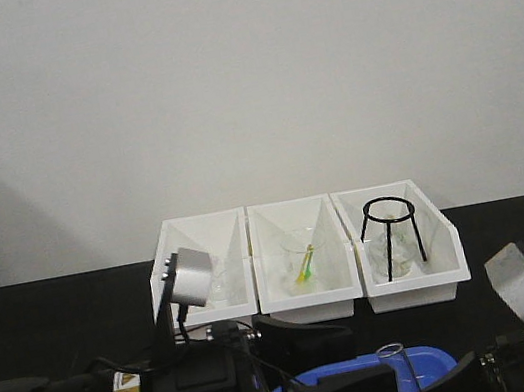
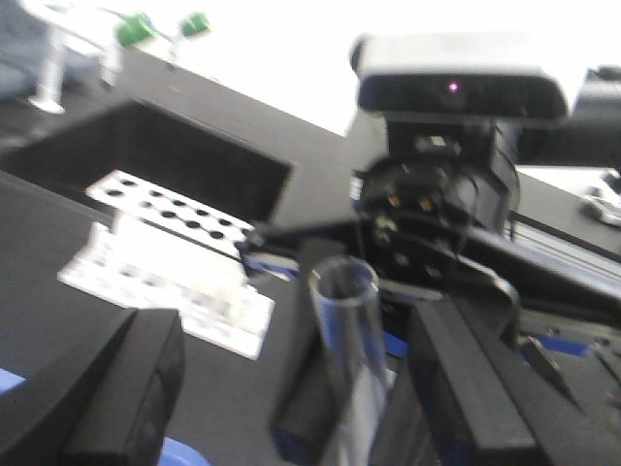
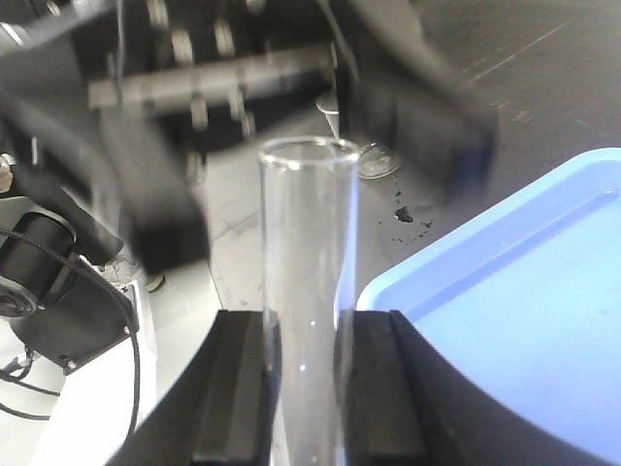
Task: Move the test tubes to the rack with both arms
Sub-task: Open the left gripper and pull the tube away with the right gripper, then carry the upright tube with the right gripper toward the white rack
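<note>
With the right end effector (image 3: 306,354) clamping the upright tube (image 3: 306,243) and the left end effector (image 2: 296,374) wide around it, I would centre the tube, now toward 3 o'clock, before closing; the rack (image 2: 170,209) stands on the desk (image 2: 39,233) at the left wrist view's 10 o'clock.

We see the tube (image 3: 306,291) run off the picture's bottom edge, its lower end unseen, and the rack (image 2: 165,209) too blurred to count holes.
</note>
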